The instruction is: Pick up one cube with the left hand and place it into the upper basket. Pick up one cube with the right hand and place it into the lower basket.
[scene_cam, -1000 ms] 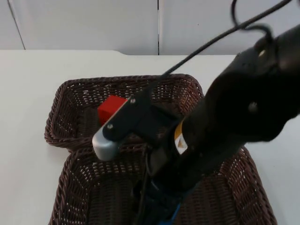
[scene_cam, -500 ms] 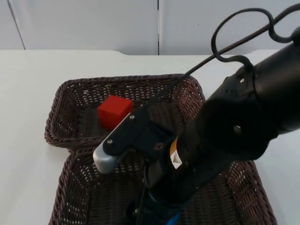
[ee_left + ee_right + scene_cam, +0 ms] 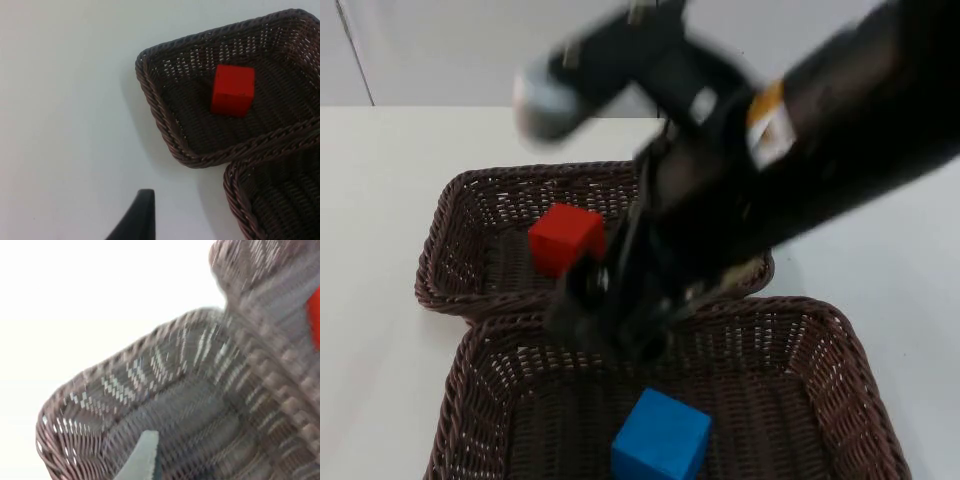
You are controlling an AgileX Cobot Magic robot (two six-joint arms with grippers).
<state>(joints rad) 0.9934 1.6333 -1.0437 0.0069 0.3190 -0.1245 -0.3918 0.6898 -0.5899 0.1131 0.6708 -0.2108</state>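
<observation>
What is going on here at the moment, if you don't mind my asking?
Both cubes sit in their baskets: the red cube in the upper basket, the blue cube in the lower basket. The right gripper is rising above the lower basket, holding nothing. The left gripper waits over the table beside the upper basket.

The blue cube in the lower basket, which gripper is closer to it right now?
Right. The right gripper is rising away from the blue cube in the lower basket. The left gripper waits over bare table, off beside the upper basket.
</observation>
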